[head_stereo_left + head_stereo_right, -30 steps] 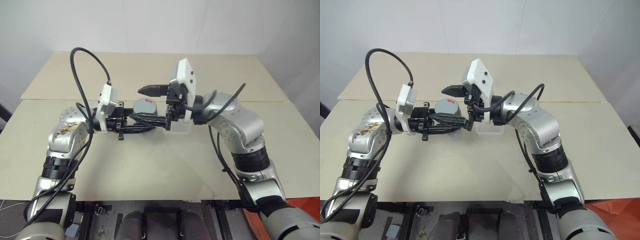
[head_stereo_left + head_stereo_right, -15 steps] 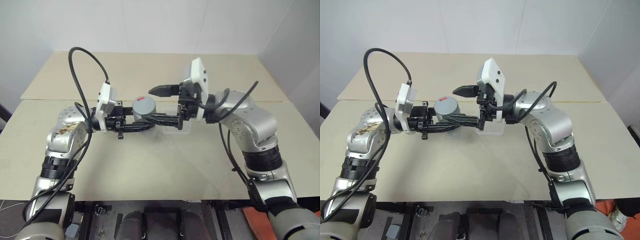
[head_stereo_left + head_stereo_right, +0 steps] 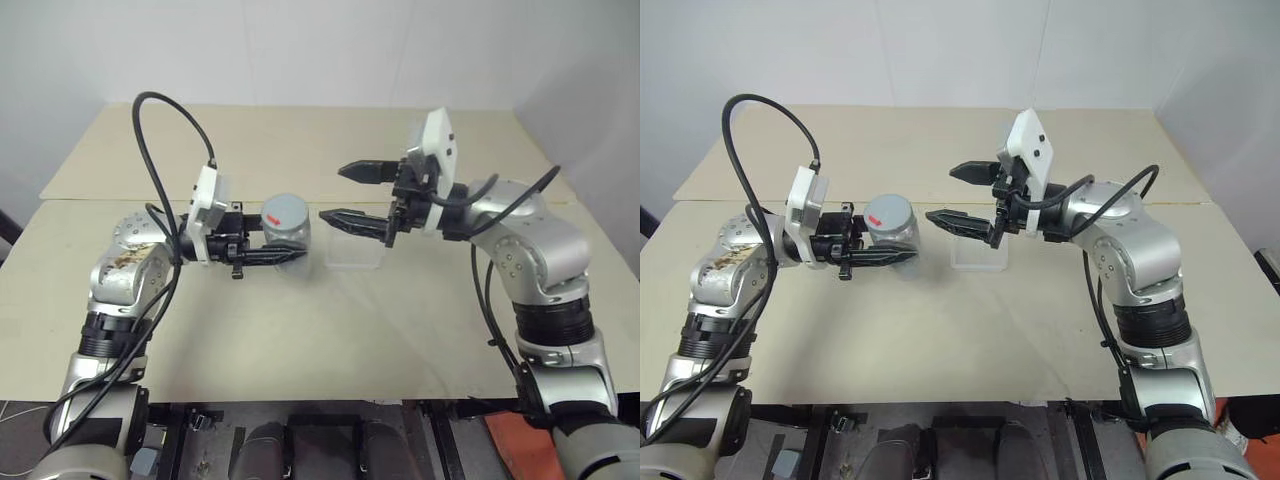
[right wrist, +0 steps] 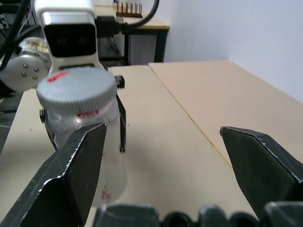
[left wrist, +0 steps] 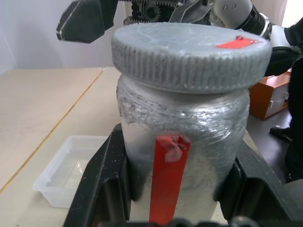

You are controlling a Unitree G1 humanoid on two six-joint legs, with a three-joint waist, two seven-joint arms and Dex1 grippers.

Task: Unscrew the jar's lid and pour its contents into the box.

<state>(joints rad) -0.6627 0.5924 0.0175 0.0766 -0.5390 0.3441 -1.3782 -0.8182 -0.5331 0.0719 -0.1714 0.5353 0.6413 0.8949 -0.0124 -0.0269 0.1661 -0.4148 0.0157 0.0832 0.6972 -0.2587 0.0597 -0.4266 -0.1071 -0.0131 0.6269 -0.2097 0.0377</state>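
The task is partway through the unscrewing — the lid [image 5: 191,56] is on the jar [image 3: 286,224], so pouring is still waiting to be done. The left gripper [image 3: 290,255] is clamping the jar's body between its two fingers, holding it upright above the table [image 3: 330,340], the red stripe facing that wrist's camera. The right gripper [image 3: 345,192] is hanging just beside the jar with its jaws spread wide, gripping nothing and touching nothing. The box [image 3: 355,250] is lying on the table below the right gripper, near the jar, looking empty. The contents are sitting unseen inside the capped jar — I cannot tell how much there is.
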